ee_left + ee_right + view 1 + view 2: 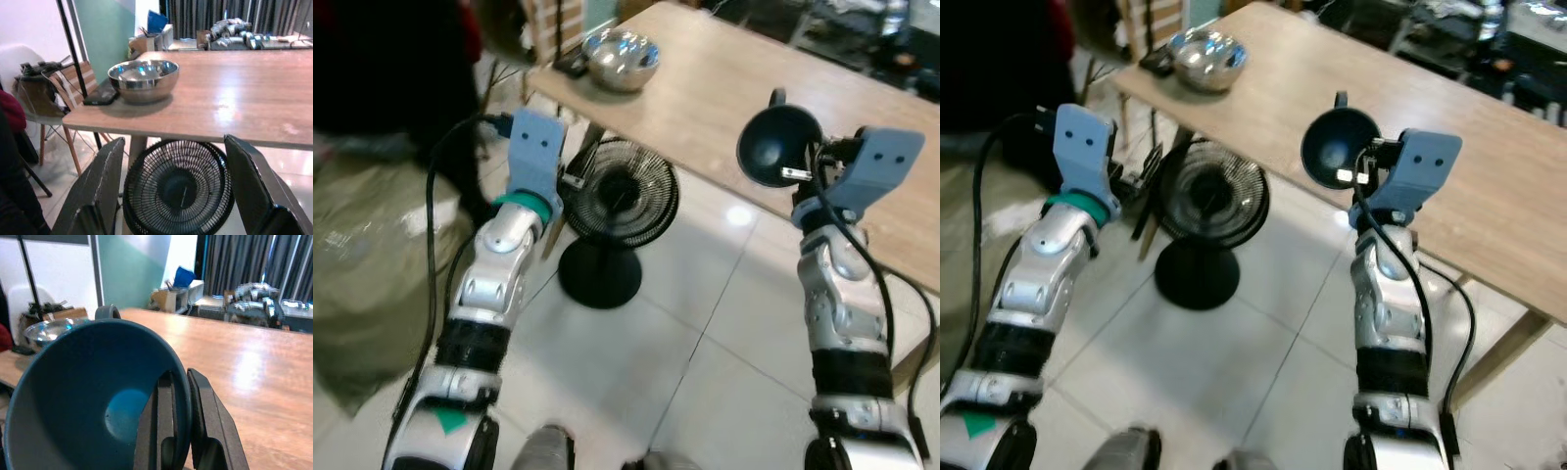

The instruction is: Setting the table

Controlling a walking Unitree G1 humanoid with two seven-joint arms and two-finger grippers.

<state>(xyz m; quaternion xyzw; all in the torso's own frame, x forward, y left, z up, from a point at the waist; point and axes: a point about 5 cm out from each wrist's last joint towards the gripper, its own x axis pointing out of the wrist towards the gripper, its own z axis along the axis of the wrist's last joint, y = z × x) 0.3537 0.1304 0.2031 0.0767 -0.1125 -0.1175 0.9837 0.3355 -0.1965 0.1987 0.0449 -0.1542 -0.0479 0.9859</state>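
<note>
Cut-off and hidden parts around the tabletop

The tabletop (734, 88) runs out past the picture's right edge, and its legs are mostly hidden. The blue cup's (93, 396) lower rim is cropped, one right tool finger (154, 431) lying inside it. The floor fan's (178, 191) base is cut off in the left wrist view. The dark flat object (100, 93) beside the steel bowl (143, 79) is perhaps a phone; too small to tell.

I count one blue cup, one steel bowl, one table (734, 88), one fan (619, 201).
</note>
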